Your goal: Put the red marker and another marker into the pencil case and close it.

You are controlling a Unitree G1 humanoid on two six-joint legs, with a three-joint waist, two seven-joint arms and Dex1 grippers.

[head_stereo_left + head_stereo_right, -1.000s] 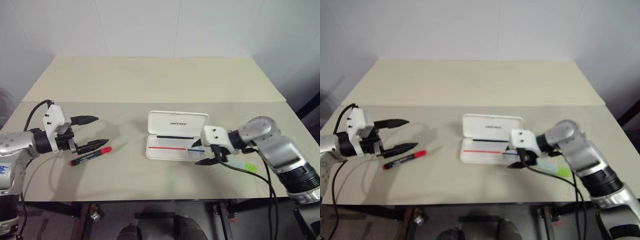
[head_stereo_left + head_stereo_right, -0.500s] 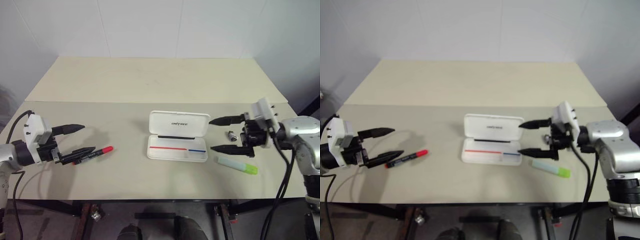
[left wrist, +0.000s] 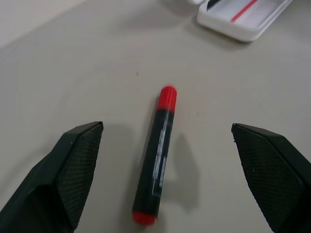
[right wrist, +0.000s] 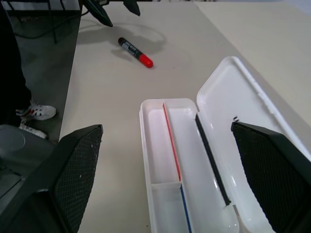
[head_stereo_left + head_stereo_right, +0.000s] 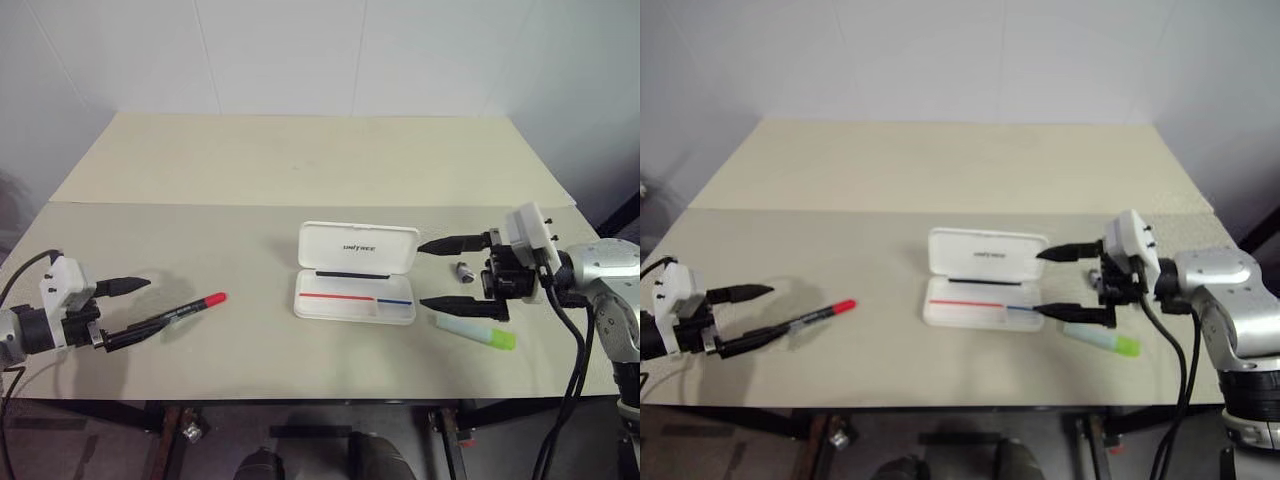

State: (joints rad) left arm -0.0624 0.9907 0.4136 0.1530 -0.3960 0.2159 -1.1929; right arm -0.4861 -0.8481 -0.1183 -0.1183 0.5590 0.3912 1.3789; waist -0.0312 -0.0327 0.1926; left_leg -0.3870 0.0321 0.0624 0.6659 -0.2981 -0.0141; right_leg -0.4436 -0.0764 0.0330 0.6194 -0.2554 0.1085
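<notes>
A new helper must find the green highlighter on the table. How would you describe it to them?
Start at the open white pencil case mid-table. Just to its right, near the front edge, lies the highlighter, below the right gripper. It is stubby, pale mint with a yellow-green cap, unlike the slim black red marker far left.

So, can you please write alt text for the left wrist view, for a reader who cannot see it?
The red marker lies flat on the beige table, untouched, between the wide-open black jaws of the left gripper. Its red cap points toward the open white pencil case at the far edge.
</notes>
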